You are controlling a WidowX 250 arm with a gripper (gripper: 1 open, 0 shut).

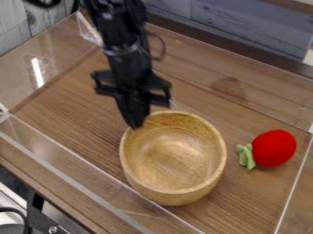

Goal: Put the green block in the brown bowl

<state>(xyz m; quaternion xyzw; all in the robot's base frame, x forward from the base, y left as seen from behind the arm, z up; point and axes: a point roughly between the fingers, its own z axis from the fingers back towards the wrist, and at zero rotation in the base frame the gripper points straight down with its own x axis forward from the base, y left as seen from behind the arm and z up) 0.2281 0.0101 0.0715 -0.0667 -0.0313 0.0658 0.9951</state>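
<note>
The brown bowl (173, 155) is a large light wooden bowl standing at the middle of the table, and nothing lies inside it. My gripper (134, 117) points straight down just above the bowl's far-left rim, with its dark fingers (132, 102) pressed together. The green block shows nowhere on the wood. The spot where it lay is blocked from view, so it sits hidden behind my gripper.
A red round toy fruit (274, 147) with a green leaf lies to the right of the bowl. Clear plastic walls (49, 146) fence the wooden table (232, 87) on all sides. A grey plank wall runs along the back.
</note>
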